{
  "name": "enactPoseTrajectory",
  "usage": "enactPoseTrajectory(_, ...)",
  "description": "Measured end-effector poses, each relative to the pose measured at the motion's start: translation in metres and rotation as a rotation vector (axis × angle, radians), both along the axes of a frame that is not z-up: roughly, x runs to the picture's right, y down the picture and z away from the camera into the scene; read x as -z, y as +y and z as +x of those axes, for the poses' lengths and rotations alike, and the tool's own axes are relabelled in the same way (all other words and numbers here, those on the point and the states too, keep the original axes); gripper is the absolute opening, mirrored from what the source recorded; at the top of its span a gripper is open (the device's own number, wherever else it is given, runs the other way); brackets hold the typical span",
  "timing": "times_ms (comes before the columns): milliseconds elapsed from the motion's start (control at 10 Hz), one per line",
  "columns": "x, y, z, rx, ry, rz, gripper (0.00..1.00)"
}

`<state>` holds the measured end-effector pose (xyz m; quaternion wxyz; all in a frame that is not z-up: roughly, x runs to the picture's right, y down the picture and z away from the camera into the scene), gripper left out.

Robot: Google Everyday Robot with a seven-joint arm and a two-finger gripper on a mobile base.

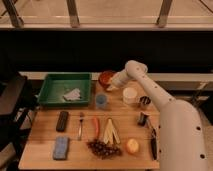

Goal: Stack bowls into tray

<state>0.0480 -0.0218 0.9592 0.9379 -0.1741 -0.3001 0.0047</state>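
Gripper, grip state unclear, at near rim of orange-red bowl, just right of green tray

Matt wooden table, green plastic tray; jaws at glossy orange bowl

Hand by orange bowl (blue cup crowds close).

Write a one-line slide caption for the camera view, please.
Robot arm's pincer at the orange-red bowl, right of the green tray.
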Motion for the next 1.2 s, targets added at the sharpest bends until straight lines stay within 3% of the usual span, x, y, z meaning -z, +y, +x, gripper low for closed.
enactPoseTrajectory(300, 0.015, -0.039, 0.007, 0.009, 0.018, 0.092, 0.0)
enactPoseTrajectory(500, 0.027, -0.072, -0.005, 0.038, -0.017, 0.165, 0.0)
enactPoseTrajectory(800, 0.035, -0.091, -0.053, 0.087, -0.117, 0.23, 0.0)
enactPoseTrajectory(1200, 0.059, -0.114, -0.143, 0.171, -0.336, 0.31, 0.0)
